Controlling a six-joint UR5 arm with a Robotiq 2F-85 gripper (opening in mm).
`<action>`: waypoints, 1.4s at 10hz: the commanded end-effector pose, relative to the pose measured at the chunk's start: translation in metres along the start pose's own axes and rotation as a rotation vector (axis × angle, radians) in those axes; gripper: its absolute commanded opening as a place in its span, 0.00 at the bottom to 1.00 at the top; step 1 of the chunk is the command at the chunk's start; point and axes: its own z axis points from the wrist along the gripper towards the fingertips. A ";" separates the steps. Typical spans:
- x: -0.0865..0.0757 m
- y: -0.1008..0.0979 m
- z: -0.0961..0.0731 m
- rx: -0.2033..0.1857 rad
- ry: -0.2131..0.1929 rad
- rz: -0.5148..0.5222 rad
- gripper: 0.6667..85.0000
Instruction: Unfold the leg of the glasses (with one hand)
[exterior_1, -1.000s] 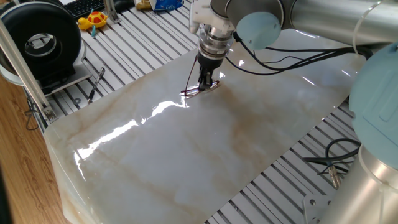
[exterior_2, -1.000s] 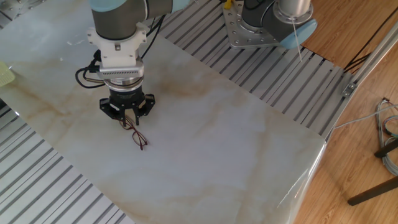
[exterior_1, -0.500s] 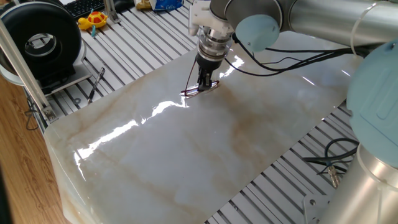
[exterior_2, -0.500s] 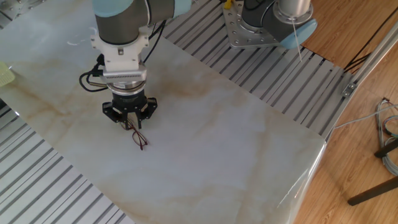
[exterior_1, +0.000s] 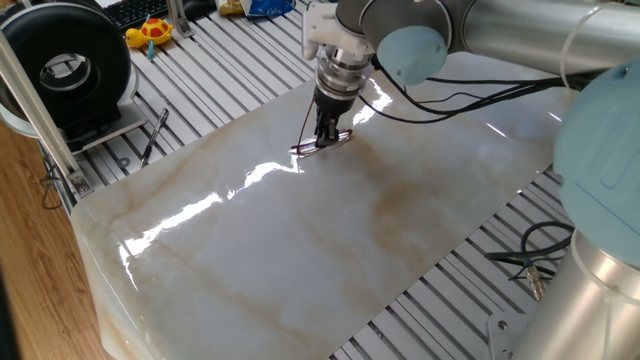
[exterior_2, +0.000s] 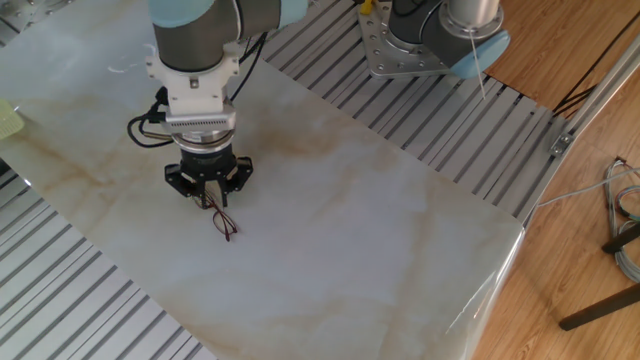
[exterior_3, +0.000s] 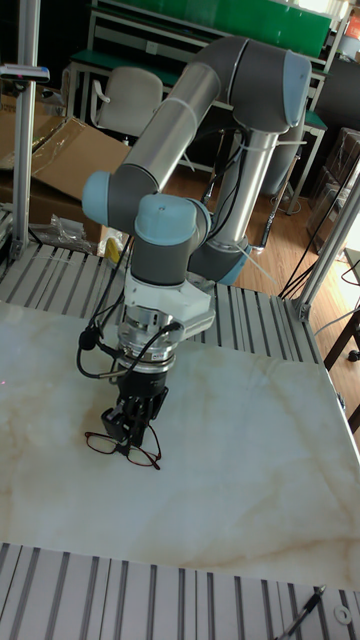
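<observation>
The glasses (exterior_3: 121, 446) lie on the marble tabletop, a thin dark reddish frame with clear lenses. They also show as a small frame (exterior_1: 318, 146) in one fixed view and just below the fingers (exterior_2: 224, 222) in the other fixed view. My gripper (exterior_3: 129, 434) points straight down onto them, its black fingers drawn close together on the frame's near end. In one fixed view a slim leg (exterior_1: 307, 128) slants up from the table beside the gripper (exterior_1: 327, 137). The exact contact point is hidden by the fingers (exterior_2: 207, 196).
The marble slab (exterior_1: 330, 250) rests on a slatted metal table. A black pen-like tool (exterior_1: 153, 137) lies on the slats at left, near a black round device (exterior_1: 68, 66) and a yellow toy (exterior_1: 153, 32). Cables (exterior_1: 535, 260) lie at the right.
The wrist has crept slightly down and left in one fixed view over the last second. The glasses stay in the same spot under the fingers.
</observation>
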 end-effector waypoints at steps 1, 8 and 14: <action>-0.003 0.000 -0.002 -0.009 -0.012 0.018 0.01; 0.012 0.001 -0.074 -0.064 0.050 0.052 0.01; 0.008 -0.009 -0.096 -0.036 0.037 0.083 0.01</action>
